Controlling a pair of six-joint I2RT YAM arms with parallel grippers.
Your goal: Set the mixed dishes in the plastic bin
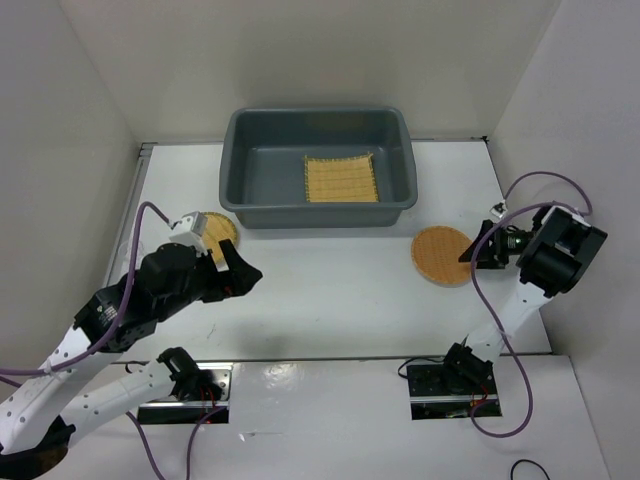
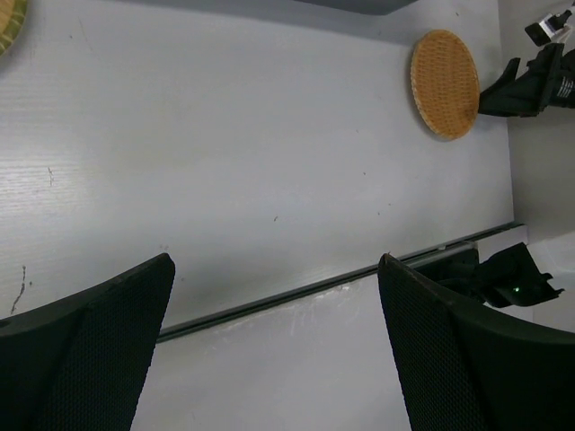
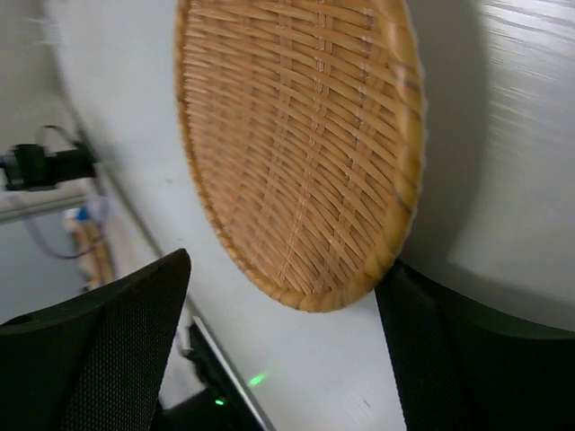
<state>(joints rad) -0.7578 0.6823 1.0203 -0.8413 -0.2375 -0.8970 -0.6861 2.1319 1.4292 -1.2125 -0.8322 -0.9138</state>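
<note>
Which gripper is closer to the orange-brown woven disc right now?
Right. The right gripper is at the right edge of the orange-brown woven disc; the left gripper is across the table, beside the yellow-tan disc.

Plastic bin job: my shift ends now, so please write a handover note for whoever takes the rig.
Left tool: open, holding nothing, above bare table.
Right tool: open, fingers either side of the near edge of the orange-brown disc; no grip yet.
Done: bamboo mat lies flat in the plastic bin.
To do: orange-brown disc, on the table right of the bin; yellow-tan disc, on the table by the bin's front left corner, partly under the left arm.
</note>
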